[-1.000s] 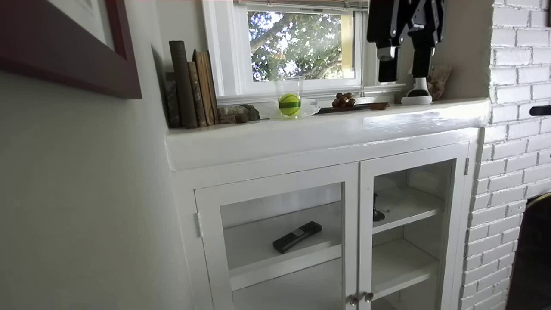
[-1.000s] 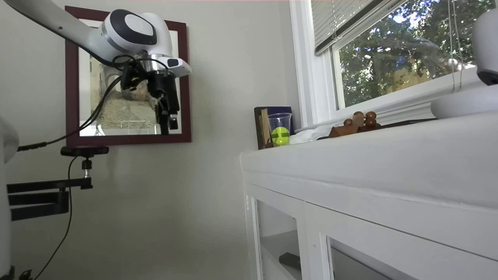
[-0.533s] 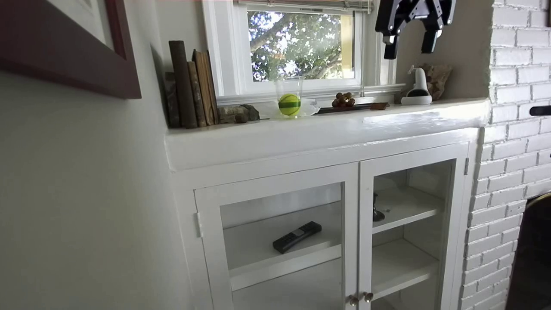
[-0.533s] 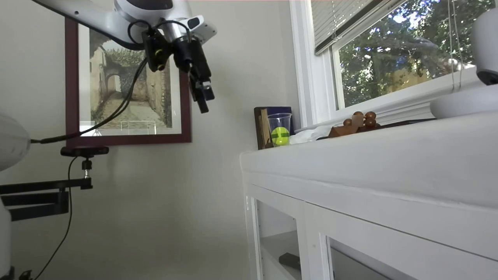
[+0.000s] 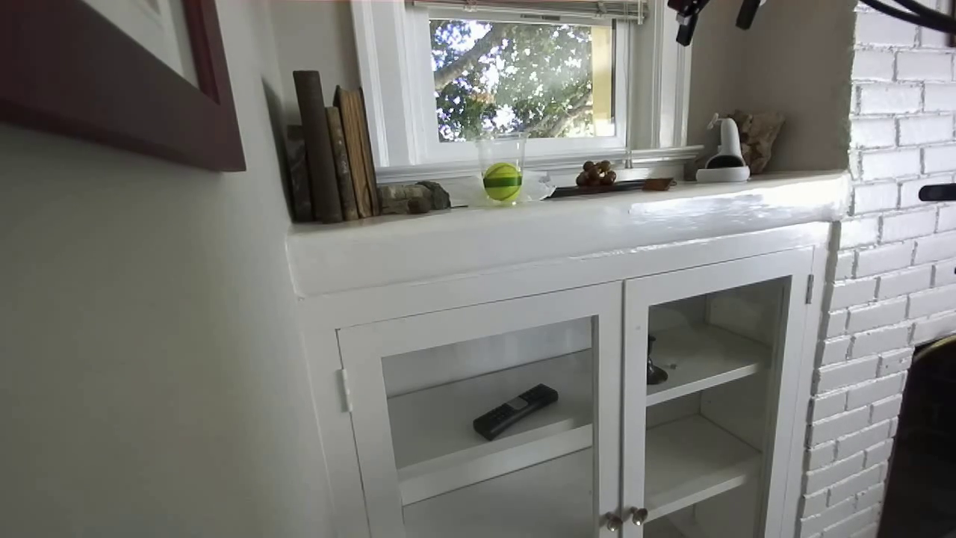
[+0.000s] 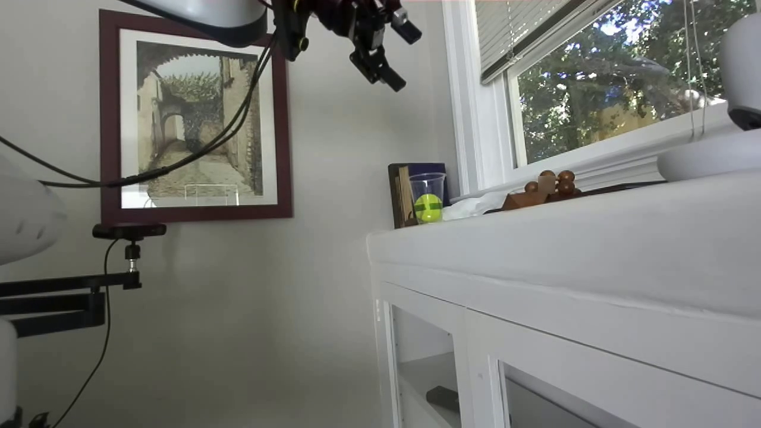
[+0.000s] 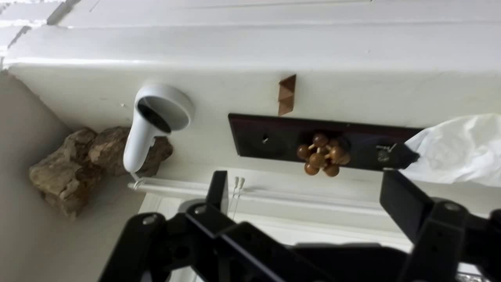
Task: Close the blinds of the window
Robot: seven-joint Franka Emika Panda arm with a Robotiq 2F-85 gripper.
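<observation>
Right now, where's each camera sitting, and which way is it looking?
An exterior view: in front of the cabinet, facing it and the window; the claw peeks in at the top.
An exterior view: low beside the ledge, facing along it to the framed picture; parts of the arm and claw show.
Wrist view: on the robot's wrist, facing down at the ledge and brown beads; the open claw comes in from the bottom.
Both exterior views share the window, the blinds and the ball in its cup.
</observation>
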